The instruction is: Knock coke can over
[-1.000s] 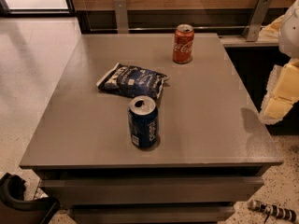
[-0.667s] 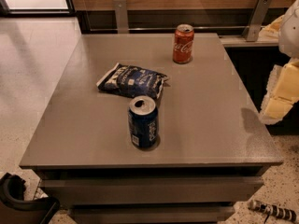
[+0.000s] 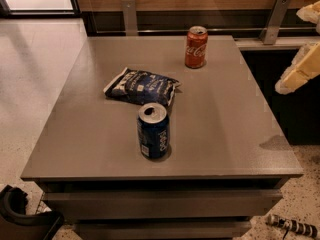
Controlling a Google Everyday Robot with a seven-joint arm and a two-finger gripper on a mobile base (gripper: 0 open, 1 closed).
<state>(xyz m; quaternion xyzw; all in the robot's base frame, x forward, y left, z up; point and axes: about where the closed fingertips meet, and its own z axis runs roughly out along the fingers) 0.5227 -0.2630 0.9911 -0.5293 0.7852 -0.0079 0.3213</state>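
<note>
Where the right edge cuts the view, you see your gripper (image 3: 301, 69) as a cream-coloured shape hanging over the right side of the grey table (image 3: 227, 116), off its surface. You cannot tell whether it is wide or narrow. Left of it and farther back, well apart, the coke can (image 3: 196, 47) stands upright near the table's far edge, a little right of centre. Nearer and to the left of that can, a blue snack bag (image 3: 141, 86) lies flat. Just beside the bag's near right corner, a dark blue can (image 3: 153, 131) stands upright, close to the near edge.
</note>
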